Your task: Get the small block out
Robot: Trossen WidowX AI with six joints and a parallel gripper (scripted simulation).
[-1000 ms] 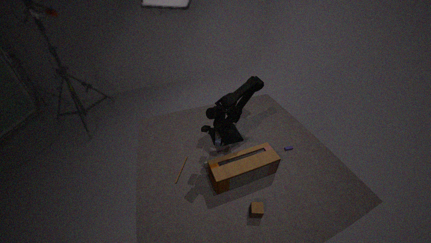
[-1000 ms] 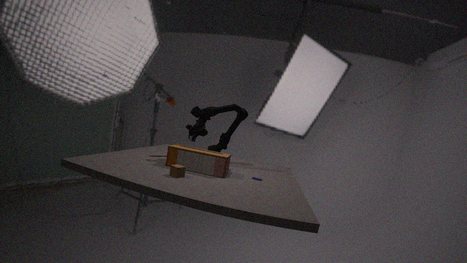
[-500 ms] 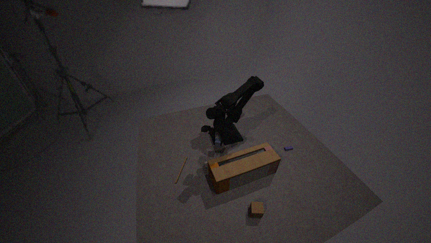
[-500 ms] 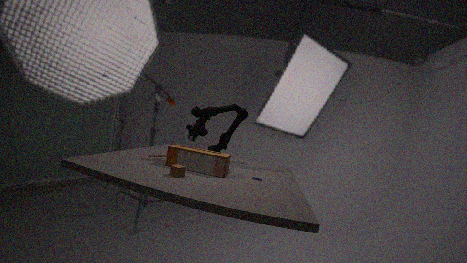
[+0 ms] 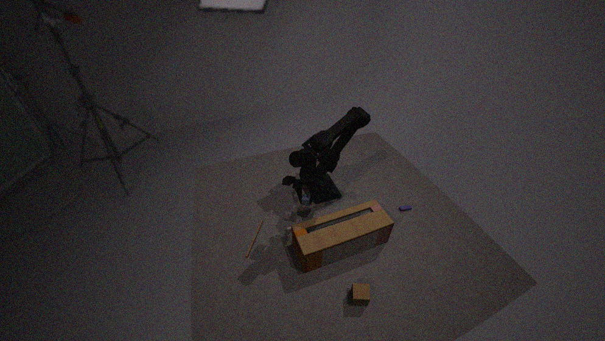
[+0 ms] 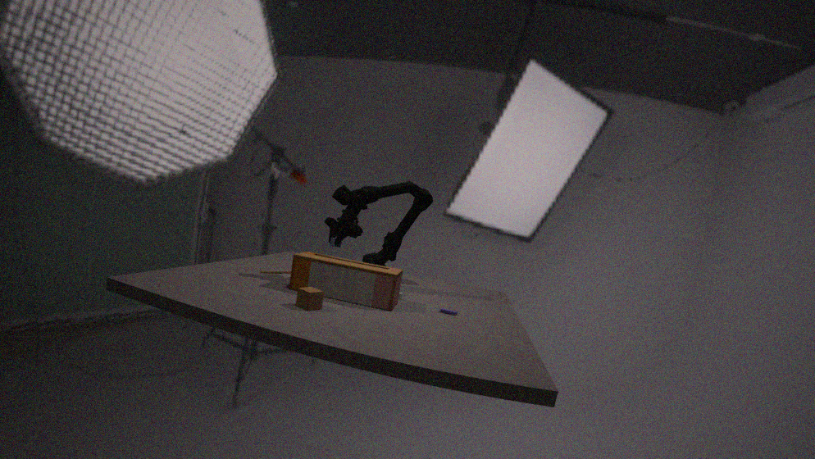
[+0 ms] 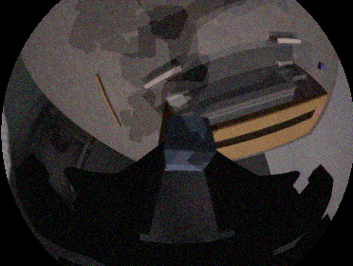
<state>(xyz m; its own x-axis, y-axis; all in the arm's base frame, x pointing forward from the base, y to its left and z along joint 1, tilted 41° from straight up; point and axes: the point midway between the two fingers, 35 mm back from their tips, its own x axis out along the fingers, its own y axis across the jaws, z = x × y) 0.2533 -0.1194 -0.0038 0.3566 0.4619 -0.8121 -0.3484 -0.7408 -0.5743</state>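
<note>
My gripper (image 5: pixel 305 198) (image 6: pixel 335 243) (image 7: pixel 184 147) is shut on the small blue block (image 5: pixel 305 198) (image 7: pixel 185 159), which sits between the fingertips in the wrist view. Gripper and block are in the air, beside and above the box, on the arm's base side, touching neither table nor box. The box (image 5: pixel 342 231) (image 6: pixel 342 282) (image 7: pixel 270 138) stands upright on the table, with a wooden top that has a long slot, an orange end and a pinkish end. Its clear front faces the arm in the wrist view. The shelf inside is hard to make out.
A thin orange stick (image 5: pixel 254 238) (image 6: pixel 275 272) (image 7: pixel 106 99) lies on the table (image 5: pixel 457 271) (image 6: pixel 467 347) beyond the box's orange end. A wooden cube (image 5: pixel 360 292) (image 6: pixel 309 298) stands behind the box. A small purple piece (image 5: pixel 405 207) (image 6: pixel 448 311) (image 7: pixel 322 66) lies past the pinkish end.
</note>
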